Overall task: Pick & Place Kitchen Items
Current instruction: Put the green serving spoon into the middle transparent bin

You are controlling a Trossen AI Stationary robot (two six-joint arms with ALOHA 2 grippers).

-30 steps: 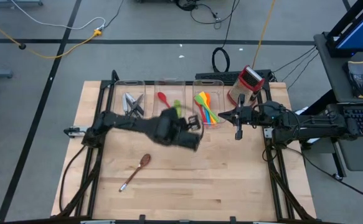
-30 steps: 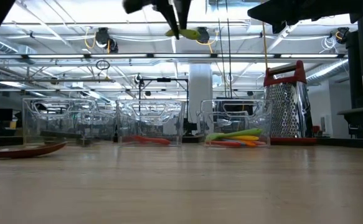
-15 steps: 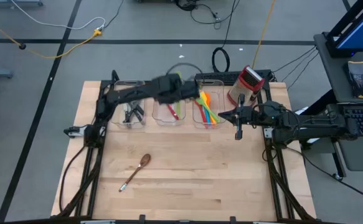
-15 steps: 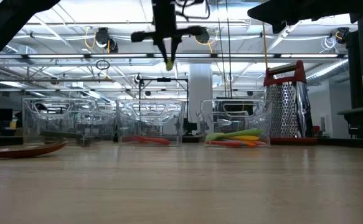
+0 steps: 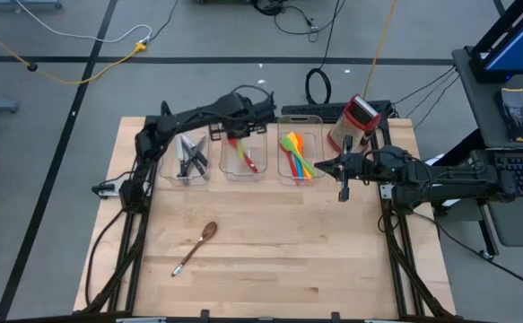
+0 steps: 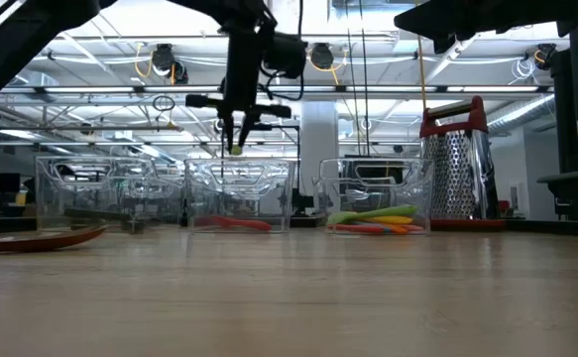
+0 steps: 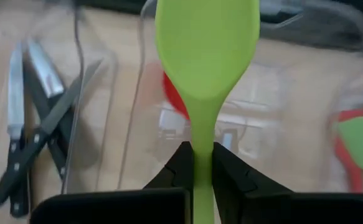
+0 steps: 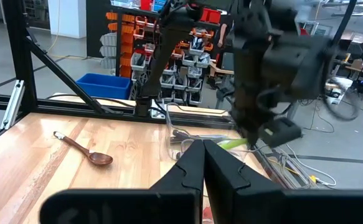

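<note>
Unlabelled wooden table [image 5: 333, 242], no legible writing

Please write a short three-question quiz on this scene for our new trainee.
1. True or false: the left pincer is shut on the green spoon.
2. Over which clear bin does the left pincer hang? A) the knives' bin B) the middle bin C) the bin beside the grater
3. Fill in: the wooden spoon lies on the bare ____.

Key: 1 true; 2 B; 3 table. The right pincer waits shut at the table's right side.
</note>
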